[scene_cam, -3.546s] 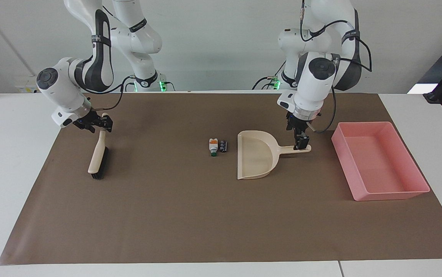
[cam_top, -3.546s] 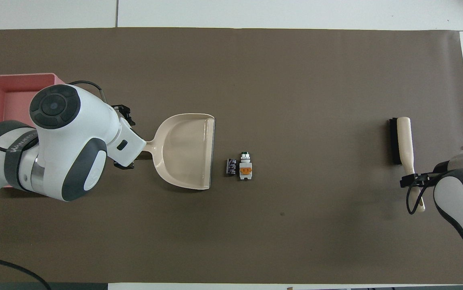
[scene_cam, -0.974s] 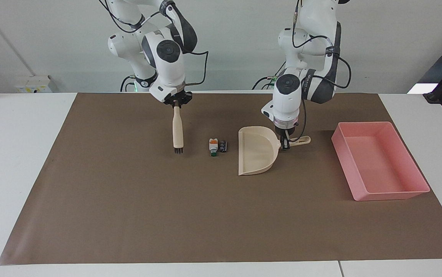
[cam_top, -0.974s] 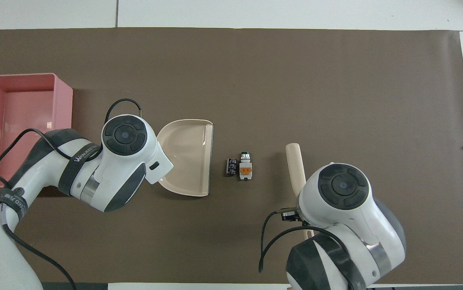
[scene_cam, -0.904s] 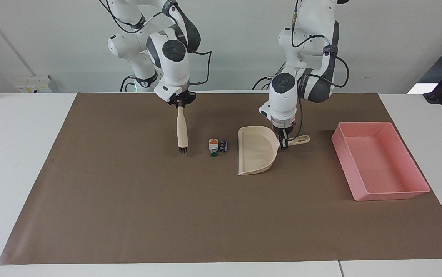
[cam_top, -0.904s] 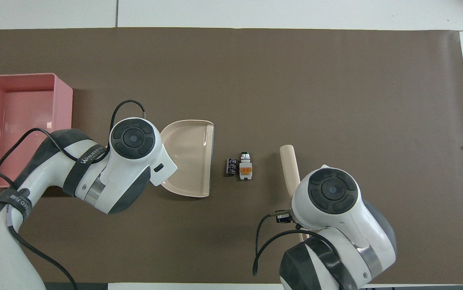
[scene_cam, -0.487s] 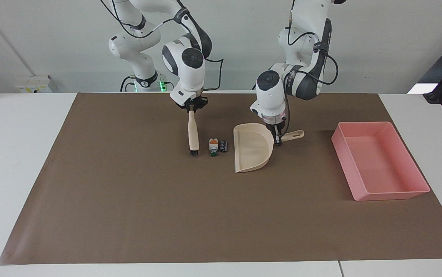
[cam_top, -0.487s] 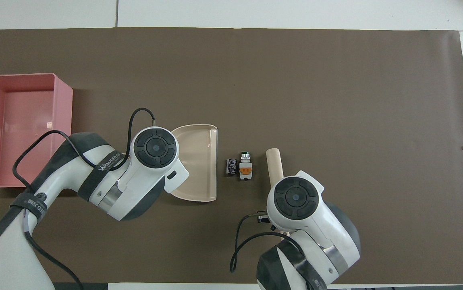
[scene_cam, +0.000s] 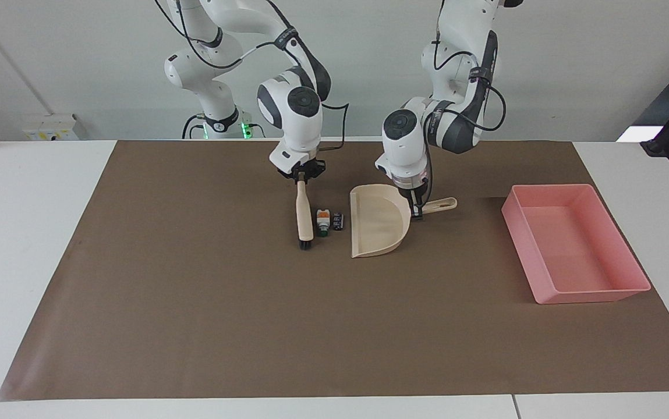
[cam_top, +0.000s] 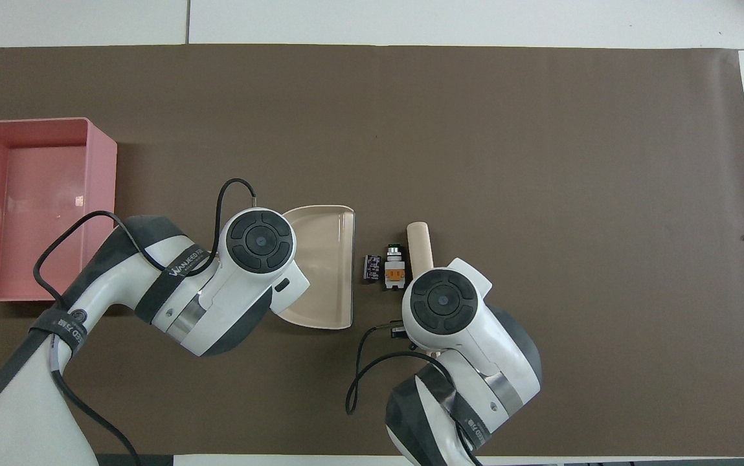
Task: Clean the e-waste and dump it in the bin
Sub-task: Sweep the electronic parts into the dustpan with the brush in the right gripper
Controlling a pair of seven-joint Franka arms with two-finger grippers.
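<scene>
In the facing view, two white robot arms work over a brown mat (scene_cam: 194, 326) on a white table. The right gripper (scene_cam: 302, 173) is clamped on the top of a cream brush (scene_cam: 304, 220), which hangs handle-up with its dark bristles at the mat, just beside the e-waste (scene_cam: 329, 222): a white piece with an orange label and a small dark cylinder lying together. The left gripper (scene_cam: 417, 212) is closed on the handle of a cream dustpan (scene_cam: 378, 227), whose straight open edge faces the e-waste from close by. The two pieces sit between brush and pan, an arrangement that looks meant for sweeping them straight in. The pink bin (scene_cam: 625, 288) waits well apart, at the left arm's end of the table, and shows nothing inside. In the overhead view, the arms cover both grippers, so their grip cannot be read there. The e-waste (cam_top: 383, 268) lies between the dustpan (cam_top: 326, 259) and the brush (cam_top: 419, 244), and the bin (cam_top: 103, 194) sits at the mat's edge beside the left arm.
</scene>
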